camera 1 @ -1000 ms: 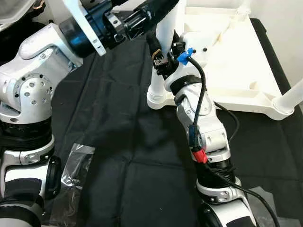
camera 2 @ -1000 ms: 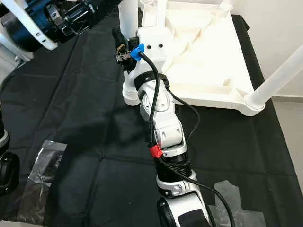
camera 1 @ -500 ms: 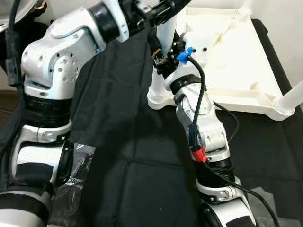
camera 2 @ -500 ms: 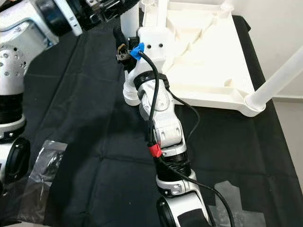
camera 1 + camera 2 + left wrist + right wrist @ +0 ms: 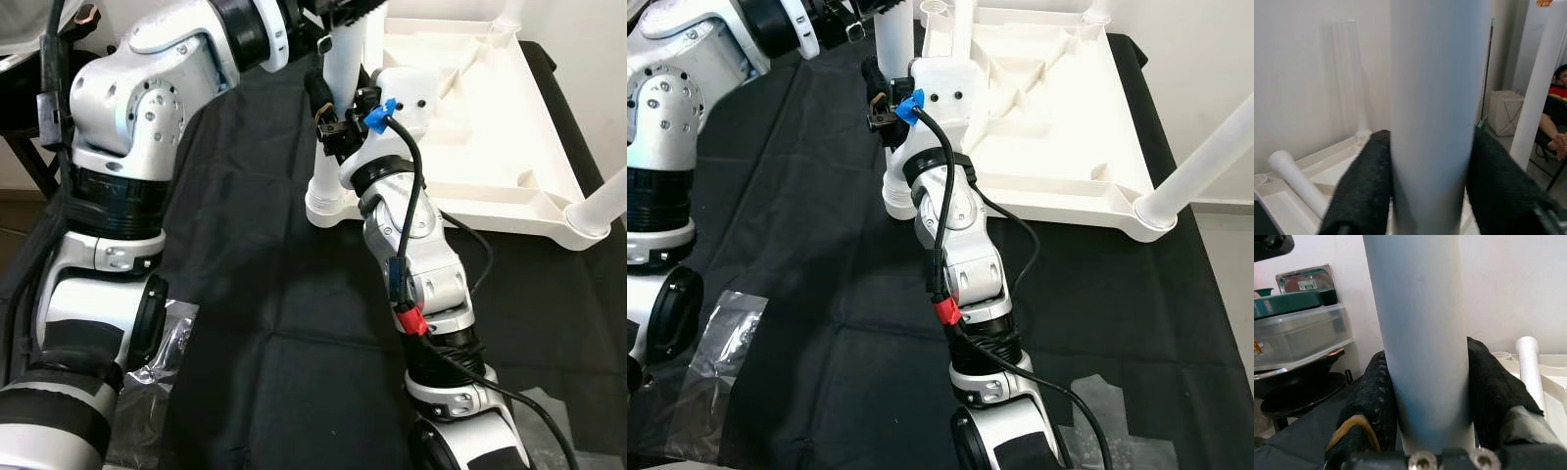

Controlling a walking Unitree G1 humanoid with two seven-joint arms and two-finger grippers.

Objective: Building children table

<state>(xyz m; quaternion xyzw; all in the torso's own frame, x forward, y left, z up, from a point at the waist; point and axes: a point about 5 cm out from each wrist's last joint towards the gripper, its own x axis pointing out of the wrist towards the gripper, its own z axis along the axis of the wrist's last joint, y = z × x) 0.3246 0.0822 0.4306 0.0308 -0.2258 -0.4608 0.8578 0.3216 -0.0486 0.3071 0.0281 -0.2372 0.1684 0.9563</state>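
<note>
Both hands [image 5: 1422,431] apparently round table leg [image 5: 340,88]

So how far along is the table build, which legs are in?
Done: the tabletop lies upside down on the black cloth, and the near right and far right corner legs already stand in their sockets. In hand: both end effectors, left and right, are shut on the near left leg standing at its corner socket. Left: I cannot tell whether it is fully seated, and the far left socket is empty.
</note>
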